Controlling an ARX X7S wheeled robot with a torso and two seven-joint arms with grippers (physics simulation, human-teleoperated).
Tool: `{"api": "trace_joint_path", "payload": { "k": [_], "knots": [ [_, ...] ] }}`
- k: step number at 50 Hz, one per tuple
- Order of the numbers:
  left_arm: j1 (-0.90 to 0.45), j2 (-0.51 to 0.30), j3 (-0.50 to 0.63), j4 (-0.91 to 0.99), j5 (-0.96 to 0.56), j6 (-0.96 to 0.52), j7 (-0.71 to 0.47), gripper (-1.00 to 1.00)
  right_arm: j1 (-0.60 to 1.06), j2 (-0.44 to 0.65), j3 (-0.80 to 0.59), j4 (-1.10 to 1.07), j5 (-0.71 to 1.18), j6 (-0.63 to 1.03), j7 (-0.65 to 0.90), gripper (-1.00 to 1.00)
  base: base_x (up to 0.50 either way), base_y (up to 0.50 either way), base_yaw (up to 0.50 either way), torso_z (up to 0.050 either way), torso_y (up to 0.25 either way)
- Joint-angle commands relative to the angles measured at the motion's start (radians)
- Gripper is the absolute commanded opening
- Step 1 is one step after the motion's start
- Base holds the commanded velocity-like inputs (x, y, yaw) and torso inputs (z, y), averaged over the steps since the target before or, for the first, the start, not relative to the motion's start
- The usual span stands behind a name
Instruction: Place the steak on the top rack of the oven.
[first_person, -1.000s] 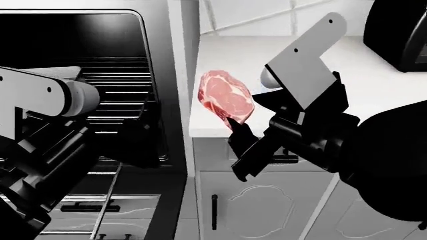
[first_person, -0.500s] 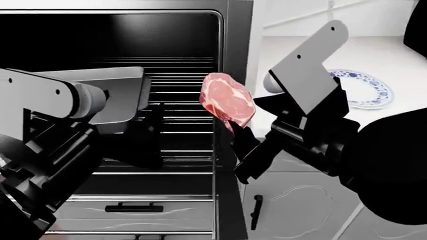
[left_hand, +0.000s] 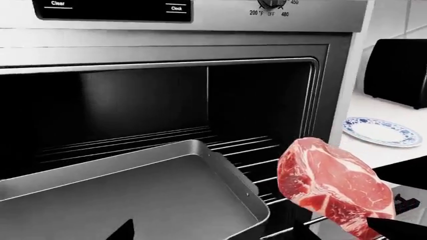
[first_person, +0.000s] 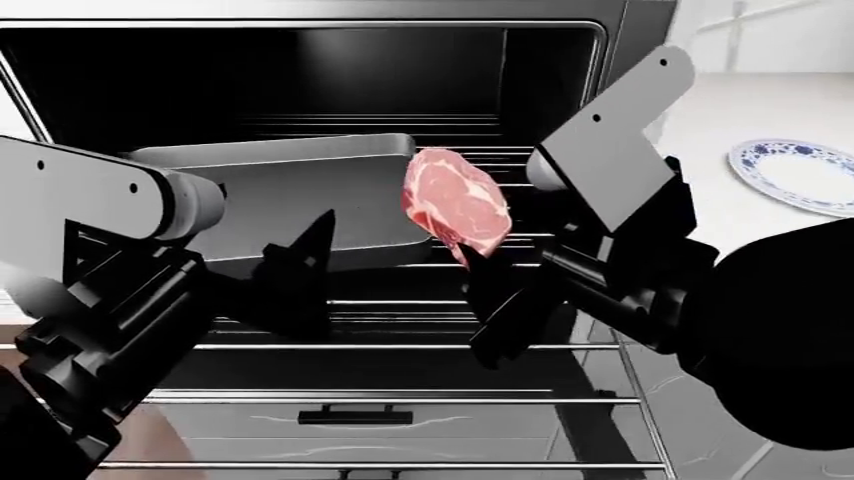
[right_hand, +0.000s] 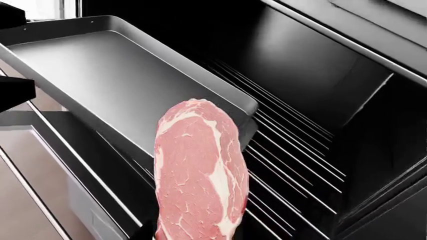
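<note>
A: Where's everything rn?

B: Oven (first_person: 561, 40) is open in front of you, cavity wide and dark. A grey baking tray (first_person: 287, 185) sits on a rack w/ its near end sticking out of the mouth. Right gripper (first_person: 467, 258) is clamped on the lower edge of the steak (first_person: 457, 205), holding it upright in the air just outside the opening, beside the tray's corner. Left gripper (first_person: 300, 270) hangs in front of the tray, fingers spread, nothing in it.

A: How do I do this bit well?

B: Top rack (first_person: 387, 122) is, I think, the highest set of wires in there, at tray level, the rack that carries the tray. So lift first, then go in: raise the steak until it clears the tray rim, push straight into the cavity, keep it right of the tray. Tilt the wrist so the meat lies flat before you let go; it's held on edge and prob flops if dropped upright. Watch the oven's upper frame w/ the forearm. Keep the left arm out of the way.

A: Counts?

B: Largest down: 1 oven, 1 countertop appliance (left_hand: 397, 70) (black box, far right), several wire racks, can't count them exactly, 1 tray, 1 blue-and-white plate (first_person: 801, 175), 1 steak.
</note>
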Motion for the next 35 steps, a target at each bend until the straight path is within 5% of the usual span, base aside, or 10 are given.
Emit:
{"api": "trace_joint_path", "payload": {
  "k": [1, 24, 35],
  "knots": [
    [0.016, 0.002, 0.007, -0.012, -0.007, 0.006, 0.014, 1.00, 0.006, -0.005, 0.006, 0.008, -0.025, 0.010, -0.009, -1.00, 0.00, 0.50, 0.00, 0.000, 0.000],
    [0.025, 0.015, 0.014, -0.023, 0.048, 0.003, 0.046, 1.00, -0.023, 0.009, 0.013, 0.010, -0.047, -0.015, -0.028, -1.00, 0.00, 0.49, 0.00, 0.000, 0.000],
    [0.033, 0.004, 0.002, -0.017, 0.044, 0.015, 0.047, 1.00, -0.050, -0.016, 0.008, 0.096, -0.153, -0.037, -0.128, -1.00, 0.00, 0.03, 0.00, 0.000, 0.000]
  ]
}}
